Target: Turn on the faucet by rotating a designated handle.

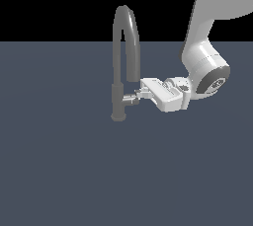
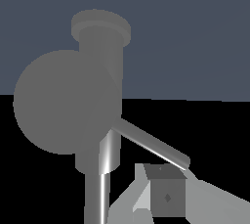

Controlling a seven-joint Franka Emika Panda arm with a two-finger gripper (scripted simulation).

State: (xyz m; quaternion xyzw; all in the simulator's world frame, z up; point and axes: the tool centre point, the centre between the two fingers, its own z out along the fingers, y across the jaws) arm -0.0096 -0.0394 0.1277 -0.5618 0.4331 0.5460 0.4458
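The faucet (image 1: 124, 37) is a tall grey gooseneck standing on a thicker base column. The handle (image 1: 131, 100) is a short stub sticking out of that column toward the exterior view's right. My gripper (image 1: 142, 88) reaches in from that side, its fingers just above and beside the stub, a small gap showing between them. In the wrist view the handle's round end (image 2: 63, 100) looms large on the left, the faucet column (image 2: 105, 154) runs behind it, and the thin lever rod (image 2: 151, 144) slants out to end right at one of my fingertips (image 2: 166, 193). Nothing is clamped between the fingers.
The faucet stands on a flat dark blue-grey surface (image 1: 59, 170) that stretches all around it. My white arm (image 1: 207, 67) comes down from the upper part of the exterior view's right.
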